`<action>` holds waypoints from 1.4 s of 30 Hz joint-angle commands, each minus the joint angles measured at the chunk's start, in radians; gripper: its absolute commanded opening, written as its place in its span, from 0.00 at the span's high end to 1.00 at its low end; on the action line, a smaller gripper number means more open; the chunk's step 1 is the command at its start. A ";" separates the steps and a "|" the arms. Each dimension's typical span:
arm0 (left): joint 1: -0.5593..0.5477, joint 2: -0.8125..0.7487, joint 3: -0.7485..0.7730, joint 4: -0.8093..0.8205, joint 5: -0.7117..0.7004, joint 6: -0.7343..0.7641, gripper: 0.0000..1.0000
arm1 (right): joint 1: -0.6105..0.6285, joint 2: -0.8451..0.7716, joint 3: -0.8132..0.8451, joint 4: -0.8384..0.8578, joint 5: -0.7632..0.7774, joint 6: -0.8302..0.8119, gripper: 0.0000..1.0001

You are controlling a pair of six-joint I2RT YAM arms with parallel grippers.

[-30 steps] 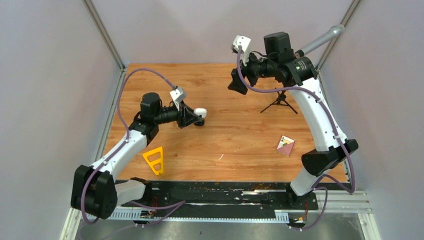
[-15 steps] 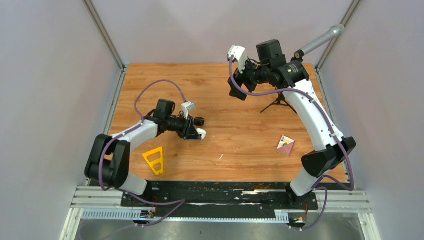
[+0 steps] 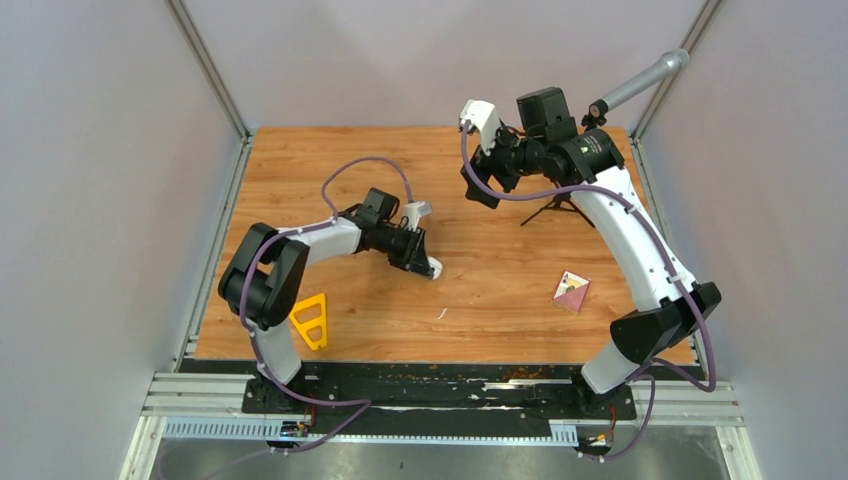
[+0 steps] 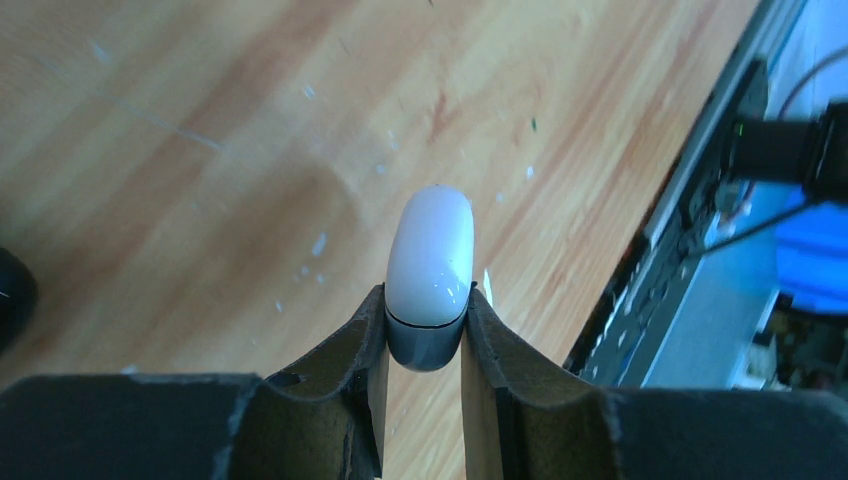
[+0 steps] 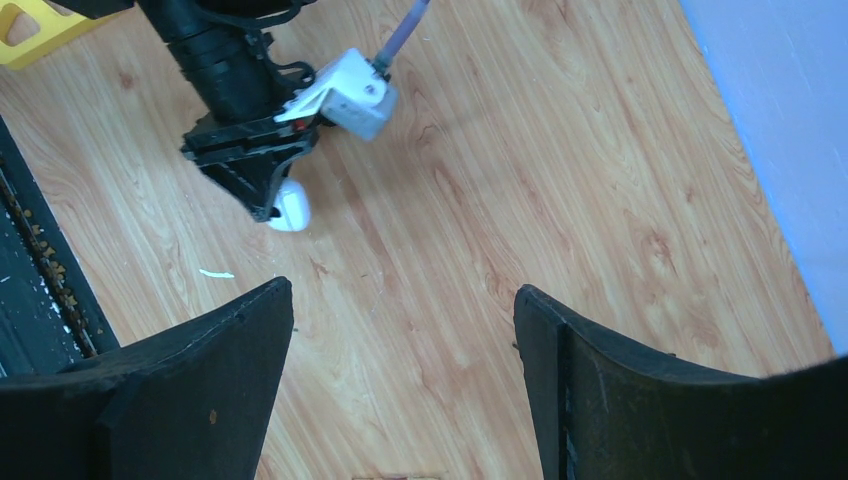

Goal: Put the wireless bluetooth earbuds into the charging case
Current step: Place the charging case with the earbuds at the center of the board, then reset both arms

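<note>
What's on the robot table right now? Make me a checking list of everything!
Surface: wooden table, scuffed, with pale flecks.
Job's things: white charging case, clamped in the left gripper; earbuds: nothing seen.
Clutter: yellow triangle, small card, black tripod, white sliver.
Grippers: left shut on the case; right gripper open, empty, above the table.
Cables: purple cables run along both arms.
Surroundings: grey walls, metal rail in front.

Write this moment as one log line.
left end effector: shut on smooth white pebble-shaped charging case | right end effector: open, empty
</note>
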State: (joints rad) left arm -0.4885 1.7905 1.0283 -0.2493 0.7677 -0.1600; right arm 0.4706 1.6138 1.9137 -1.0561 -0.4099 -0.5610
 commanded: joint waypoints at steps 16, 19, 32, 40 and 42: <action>-0.043 0.152 0.223 0.048 -0.287 -0.361 0.60 | -0.001 -0.028 -0.011 0.023 0.023 -0.017 0.19; -0.044 0.161 0.219 0.037 -0.287 -0.354 0.58 | -0.001 -0.012 0.002 0.021 0.020 -0.015 0.19; -0.037 -0.011 0.324 -0.245 -0.335 -0.075 0.29 | -0.006 -0.009 0.019 0.021 -0.004 -0.018 0.18; -0.006 -0.286 0.384 -0.202 -0.391 0.143 0.00 | -0.025 -0.150 -0.224 0.360 0.120 0.168 0.13; 0.038 -0.357 0.362 -0.158 -0.408 0.144 0.00 | -0.026 -0.195 -0.334 0.457 0.163 0.216 0.06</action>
State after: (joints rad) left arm -0.5091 1.5650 1.3849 -0.4717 0.4095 -0.1173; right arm 0.4496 1.5162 1.7081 -0.8352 -0.3374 -0.4595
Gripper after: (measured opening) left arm 0.997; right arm 0.898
